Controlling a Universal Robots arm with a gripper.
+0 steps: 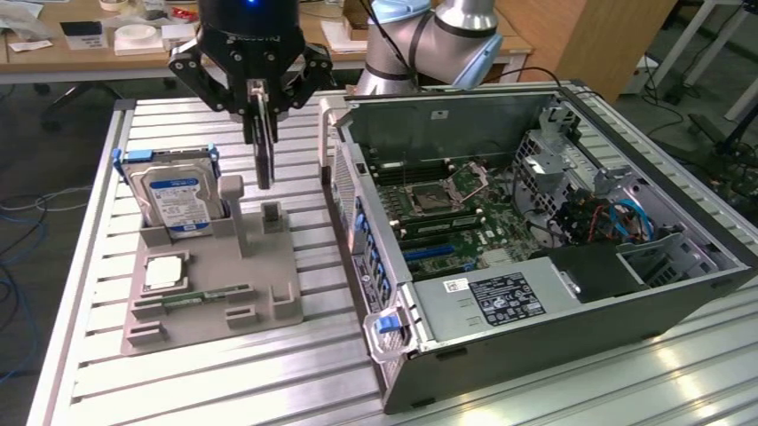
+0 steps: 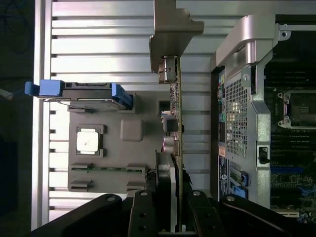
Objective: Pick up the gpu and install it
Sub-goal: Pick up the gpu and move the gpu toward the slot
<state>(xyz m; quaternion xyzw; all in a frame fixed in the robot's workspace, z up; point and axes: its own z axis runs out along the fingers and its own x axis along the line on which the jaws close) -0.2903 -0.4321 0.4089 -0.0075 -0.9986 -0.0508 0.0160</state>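
Now gripper (image 1: 261, 120) pinches gpu (image 1: 262, 164) above grey holder (image 1: 201, 321), hard drive (image 1: 177, 200) and case (image 1: 663, 306) flanking

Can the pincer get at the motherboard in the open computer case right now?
Probably yes. The case lies with its side off, so the motherboard faces up uncovered. The pincer, shut on the gpu, hangs over the gray holder beside the case.

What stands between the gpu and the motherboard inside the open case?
The case's rear wall rises between the gpu, gripped in the hand above the grey tray, and the motherboard. Above that wall nothing visible blocks.
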